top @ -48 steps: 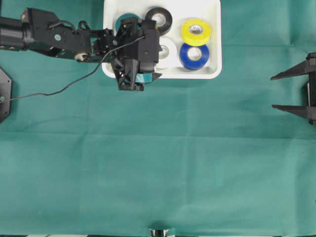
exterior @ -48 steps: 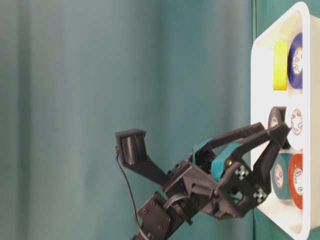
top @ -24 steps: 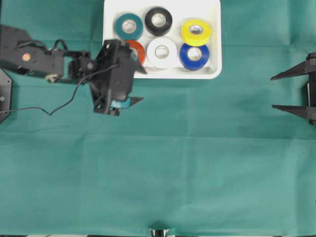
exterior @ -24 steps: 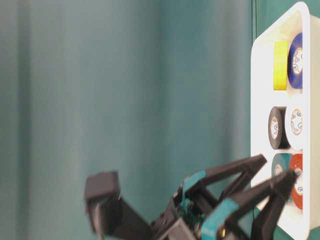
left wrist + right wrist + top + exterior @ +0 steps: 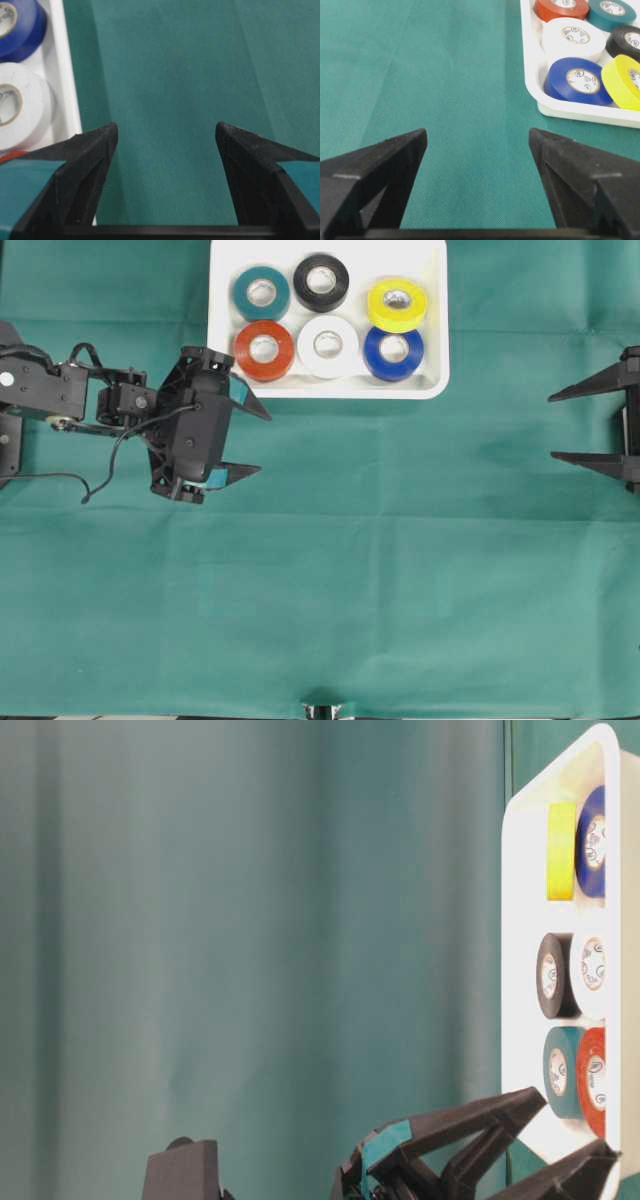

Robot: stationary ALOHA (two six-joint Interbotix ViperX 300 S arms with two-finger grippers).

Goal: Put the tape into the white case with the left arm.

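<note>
Hanging over bare green cloth (image 5: 330,580), the left gripper (image 5: 247,438) stood with its jaws spread wide and nothing between them; the left wrist view showed only cloth in the gap. It sat just outside the case (image 5: 430,388), off that tray's near-left corner in the overhead view, one finger (image 5: 250,405) lying close by the rim, the other (image 5: 238,473) further out over the cloth. The fingers pointed toward the right of that view, roughly along the case's long side, so the tray lay beside and above the gripper rather than ahead of it. Inside the case lay six rolls, all flat and well within the rim: red tape (image 5: 263,349) nearest the gripper, teal tape (image 5: 261,292) behind it, then white tape (image 5: 328,345) and black tape (image 5: 321,280), and blue tape (image 5: 393,353) with yellow tape (image 5: 397,304) at the far end. No roll could be seen on the cloth in any view, so by my reading every tape was already in the case and little or nothing of the task was left for this arm. The right gripper (image 5: 585,425) stood at the opposite edge of the overhead view, well apart from the case, jaws likewise spread and empty, its wrist view looking across the cloth at the tray's end. Of the two, the left was much the nearer to the case.
</note>
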